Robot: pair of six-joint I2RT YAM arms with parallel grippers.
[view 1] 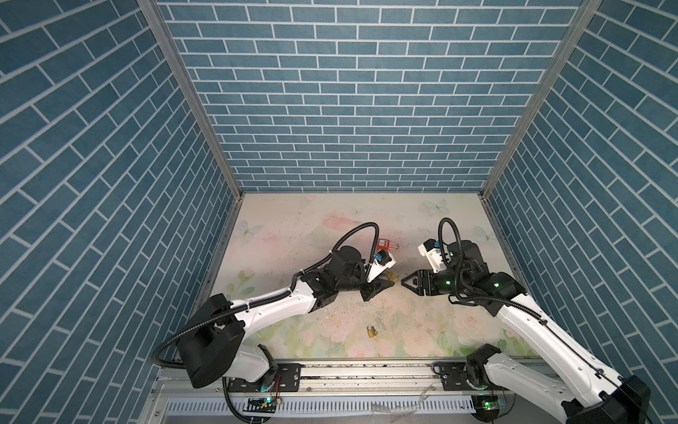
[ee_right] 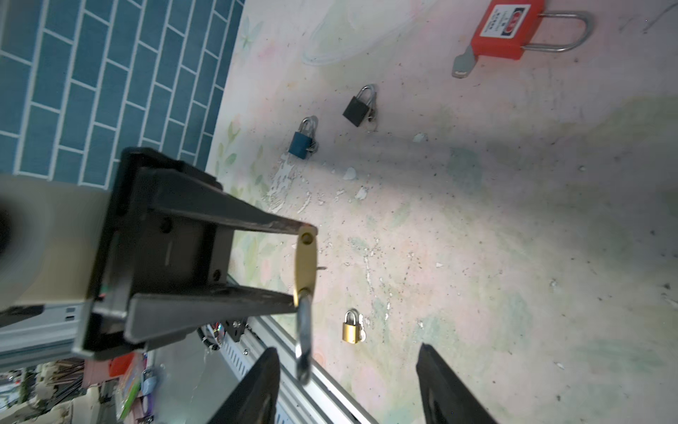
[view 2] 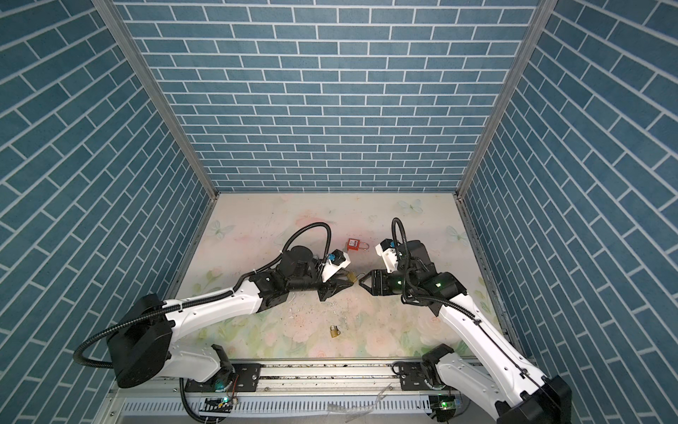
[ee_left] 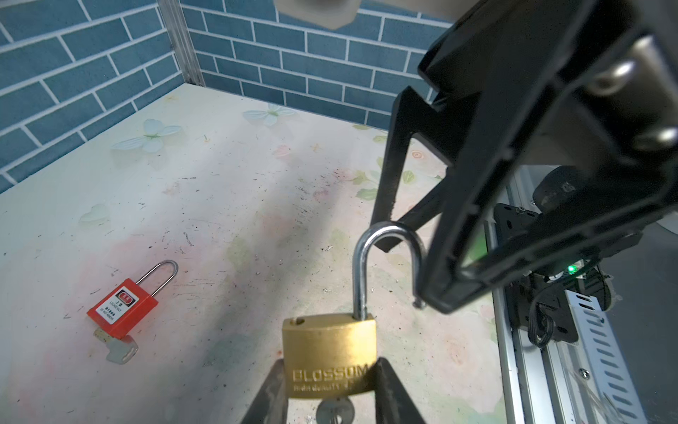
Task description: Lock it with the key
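My left gripper (ee_left: pixel 330 363) is shut on a brass padlock (ee_left: pixel 329 352), held off the table by the sides of its body. The silver shackle (ee_left: pixel 385 235) stands swung open, its free end out of the body. A key (ee_left: pixel 335 411) sits in the keyhole under the body. In both top views the padlock (view 1: pixel 392 276) (view 2: pixel 351 276) hangs between the left gripper (view 1: pixel 381 284) and my right gripper (view 1: pixel 403 284). The right gripper (ee_right: pixel 348 352) is open, and the shackle (ee_right: pixel 303 345) lies between its fingers, close to one finger (ee_right: pixel 257 385).
A red padlock (view 1: pixel 384 245) with a key lies on the floral table behind the grippers. A small brass padlock (view 1: pixel 372 331) lies near the front edge. A blue padlock (ee_right: pixel 301 141) and a black padlock (ee_right: pixel 357 108) lie toward the left wall. A metal rail (view 1: pixel 367 370) runs along the front.
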